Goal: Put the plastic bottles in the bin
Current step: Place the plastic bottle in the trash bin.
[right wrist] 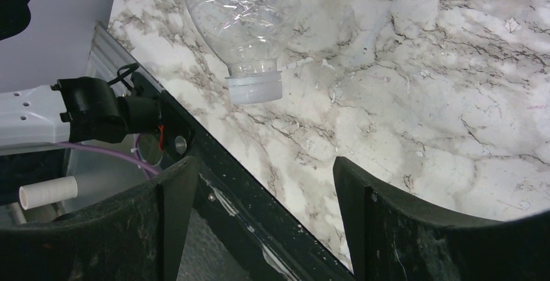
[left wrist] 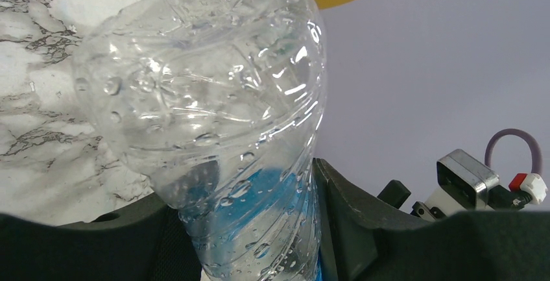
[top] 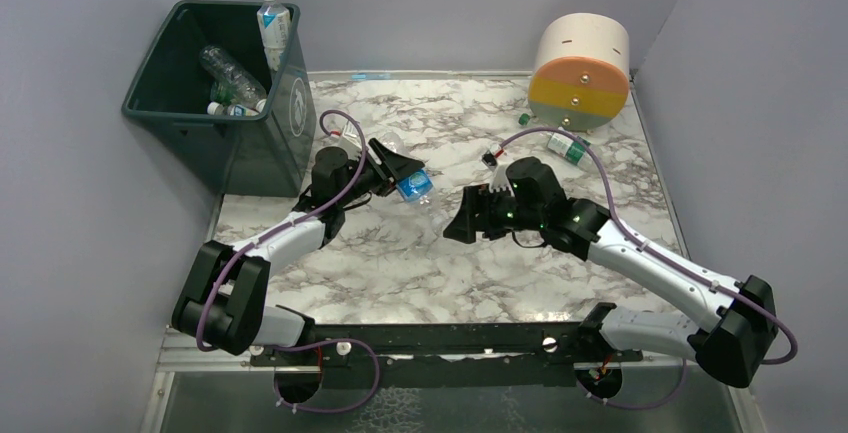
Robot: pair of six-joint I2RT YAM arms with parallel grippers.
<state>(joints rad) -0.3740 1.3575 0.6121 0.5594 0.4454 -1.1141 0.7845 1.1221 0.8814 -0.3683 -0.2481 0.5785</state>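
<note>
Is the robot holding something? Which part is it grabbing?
Yes. The left gripper is shut on a clear bottle, squeezing its middle at the blue label. The right gripper is open and holds nothing.

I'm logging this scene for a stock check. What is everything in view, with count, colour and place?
bin: one, dark green, far left corner.
bottles in bin: at least three, clear, blue-white labels; one stands against the rim.
held bottle: one, clear, blue label, in the left hand.
loose bottle: one, clear, green label, lying by the cylinder.
cylinder: one, cream, orange and yellow, far right.
table: one, white marble.
left hand: black, shut on the held bottle.
right hand: black, open, empty.
</note>
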